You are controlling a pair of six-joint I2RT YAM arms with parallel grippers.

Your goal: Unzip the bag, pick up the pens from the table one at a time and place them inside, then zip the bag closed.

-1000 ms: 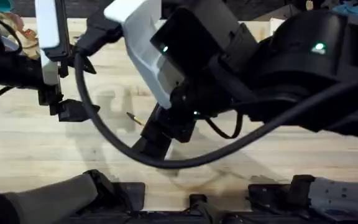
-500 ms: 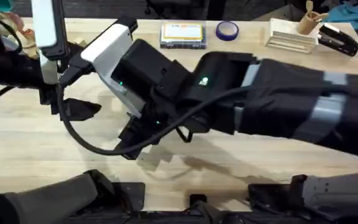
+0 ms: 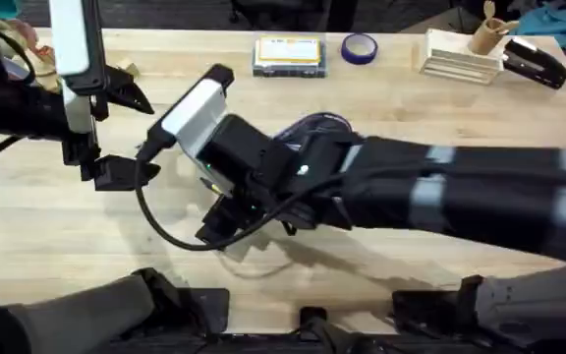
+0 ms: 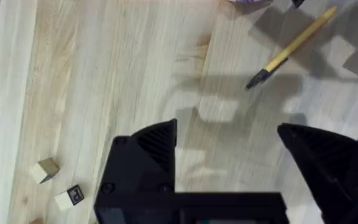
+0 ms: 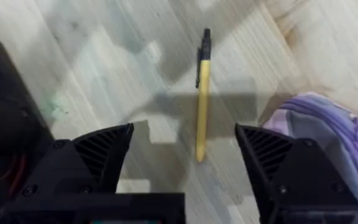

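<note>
The table point(image 3: 57, 226) of joined light planks carries everything. Across it reaches the right arm point(image 3: 480, 202), its gripper point(image 5: 182, 155) spread wide above the pen, empty. The left gripper point(image 4: 229, 155) hovers beyond the pen's dark tip, also spread and holding nothing. The bag point(image 5: 316, 130), grey with purple zipper, lies on the table just beside the pen's yellow end, partly under the right arm in the overhead view. The pen point(image 5: 201, 93) lies flat on the wood below the right fingers point(image 5: 104, 149), touching neither. Two small blocks point(image 4: 58, 186) sit well apart from the pen, near the table's edge.
</note>
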